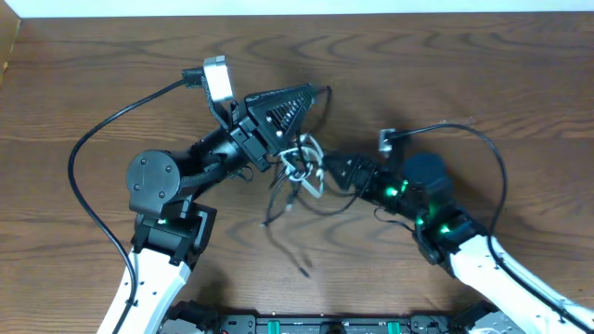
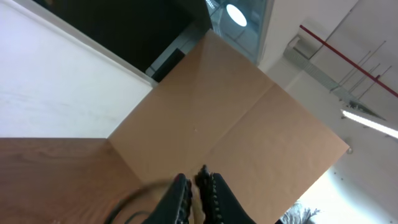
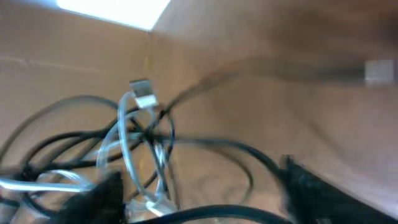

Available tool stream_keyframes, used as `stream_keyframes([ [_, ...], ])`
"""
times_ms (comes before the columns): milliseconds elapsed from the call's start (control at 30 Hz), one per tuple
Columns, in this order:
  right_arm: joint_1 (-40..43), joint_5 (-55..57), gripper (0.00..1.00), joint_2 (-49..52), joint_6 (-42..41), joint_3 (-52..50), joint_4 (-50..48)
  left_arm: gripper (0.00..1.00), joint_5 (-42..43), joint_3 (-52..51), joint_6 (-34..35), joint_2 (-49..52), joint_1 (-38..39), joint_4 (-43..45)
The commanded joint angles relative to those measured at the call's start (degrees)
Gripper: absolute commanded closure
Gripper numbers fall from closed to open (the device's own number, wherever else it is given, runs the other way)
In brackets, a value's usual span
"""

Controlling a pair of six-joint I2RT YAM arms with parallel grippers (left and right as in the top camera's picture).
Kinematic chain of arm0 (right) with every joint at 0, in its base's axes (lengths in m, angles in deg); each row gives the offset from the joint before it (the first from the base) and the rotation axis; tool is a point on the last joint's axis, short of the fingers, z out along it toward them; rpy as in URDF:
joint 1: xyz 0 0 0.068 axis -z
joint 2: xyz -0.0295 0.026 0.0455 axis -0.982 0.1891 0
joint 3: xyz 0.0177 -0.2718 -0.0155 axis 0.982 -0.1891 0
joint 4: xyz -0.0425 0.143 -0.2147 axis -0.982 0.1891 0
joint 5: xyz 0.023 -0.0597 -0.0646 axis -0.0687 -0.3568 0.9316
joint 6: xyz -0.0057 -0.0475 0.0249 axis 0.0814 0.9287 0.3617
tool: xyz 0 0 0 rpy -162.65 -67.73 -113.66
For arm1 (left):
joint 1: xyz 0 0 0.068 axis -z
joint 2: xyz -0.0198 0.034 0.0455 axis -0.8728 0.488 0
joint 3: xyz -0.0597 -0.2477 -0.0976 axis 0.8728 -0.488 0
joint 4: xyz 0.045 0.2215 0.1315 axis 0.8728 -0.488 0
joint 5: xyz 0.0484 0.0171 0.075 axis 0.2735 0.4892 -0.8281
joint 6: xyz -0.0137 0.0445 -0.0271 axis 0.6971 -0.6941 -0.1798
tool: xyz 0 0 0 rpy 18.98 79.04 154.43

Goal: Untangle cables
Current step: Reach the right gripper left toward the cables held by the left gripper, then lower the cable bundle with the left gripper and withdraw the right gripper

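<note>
Black and white cables [image 1: 299,169] hang tangled above the wooden worktop [image 1: 483,74]. Left gripper [image 2: 196,186]: jaws clenched. Right gripper [image 3: 202,193]: jaws spread around the tangle.

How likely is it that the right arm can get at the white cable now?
Probably yes: the right fingers stand apart, the white cable lies just ahead between them, and only thin black cables cross it.

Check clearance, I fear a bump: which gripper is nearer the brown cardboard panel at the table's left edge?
Left. The left gripper sits left of the tangled black and white cables, toward the brown cardboard panel; the right gripper is at their right side.
</note>
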Motion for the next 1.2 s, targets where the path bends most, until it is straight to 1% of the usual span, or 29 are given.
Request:
stream_keyframes([
  [0, -2.3, -1.6, 0.53, 1.2, -0.4, 0.4, -1.2, 0.88, 0.6, 0.4, -0.2, -0.4, 0.1, -0.4],
  [67, -2.6, -1.6, 0.75, 1.4, 1.0, 0.4, -3.1, 0.87, 1.2, 0.4, -1.0, -0.1, 0.1, -2.6],
  [100, -2.6, -1.4, 0.85, 1.4, 3.7, 0.4, -4.9, 0.86, 1.7, 0.4, -1.0, 0.1, 0.1, -4.3],
  [133, -2.4, -1.2, 0.97, 1.3, 6.1, 0.4, -6.0, 0.86, 2.1, 0.4, -1.0, 0.2, 0.1, -5.5],
  [200, -1.8, -1.2, 0.99, 1.3, 11.9, 0.5, -8.2, 0.86, 3.3, 0.4, -1.0, 0.5, 0.1, -8.1],
  [300, 0.1, -1.2, 0.99, 1.3, 17.6, 0.5, -10.1, 0.83, 5.3, 0.4, -1.0, 0.8, 0.1, -11.3],
  [333, 1.0, -1.2, 0.99, 1.2, 18.7, 0.5, -10.4, 0.77, 5.8, 0.4, -1.1, 0.9, 0.1, -12.4],
  [367, 2.2, -1.1, 0.99, 1.0, 19.5, 0.5, -10.7, 0.74, 6.3, 0.4, -1.8, 0.9, 0.1, -14.0],
  [433, 4.7, -1.2, 0.99, 0.6, 19.5, 0.5, -10.7, 0.70, 7.1, 0.4, -4.4, 0.9, 0.1, -17.0],
  [500, 7.1, -2.3, 0.99, 0.2, 19.5, 0.5, -10.6, 0.65, 7.2, 0.4, -9.0, 0.9, 0.1, -21.6],
  [533, 8.0, -3.4, 0.98, 0.2, 19.5, 0.5, -10.4, 0.55, 7.1, 0.4, -12.2, 0.9, 0.0, -24.3],
  [567, 8.7, -4.9, 0.93, 0.2, 19.5, 0.5, -10.1, 0.31, 6.8, 0.4, -15.5, 0.9, -0.3, -27.3],
  [600, 9.3, -6.3, 0.89, 0.2, 19.5, 0.5, -9.3, 0.14, 5.3, 0.4, -18.7, 0.9, -0.8, -31.3],
  [633, 9.7, -7.2, 0.85, 0.2, 19.5, 0.5, -8.0, 0.10, 2.7, 0.4, -19.8, 0.9, -1.4, -35.2],
  [733, 9.9, -7.2, 0.77, 0.2, 19.9, 0.5, -2.4, 0.08, -11.5, 0.4, -19.9, 0.9, -3.0, -48.2],
  [800, 9.9, -7.2, 0.73, 0.2, 22.2, 0.5, 1.2, 0.07, -22.5, 0.4, -19.9, 0.9, -3.3, -56.4],
  [833, 9.9, -7.1, 0.70, 0.2, 23.3, 0.5, 2.6, 0.08, -26.4, 0.4, -19.8, 0.9, -3.3, -60.0],
  [900, 9.9, -7.1, 0.66, 0.2, 25.0, 0.5, 5.6, 0.07, -29.8, 0.4, -17.4, 0.8, -3.3, -66.9],
  [967, 9.9, -6.1, 0.63, 0.2, 25.6, 0.5, 8.7, 0.07, -30.9, 0.4, -14.6, 0.9, -3.3, -71.4],
  [1033, 9.9, -3.8, 0.62, 0.2, 25.6, 0.5, 11.2, 0.07, -34.6, 0.4, -12.3, 0.9, -3.3, -75.0],
  [1100, 9.9, -1.5, 0.60, 0.2, 25.6, 0.5, 13.3, 0.07, -41.4, 0.4, -5.9, 1.1, -3.3, -79.2],
  [1167, 9.9, -0.9, 0.60, 0.2, 25.6, 0.5, 14.1, 0.07, -44.7, 0.4, 2.3, 1.7, -3.3, -82.2],
])
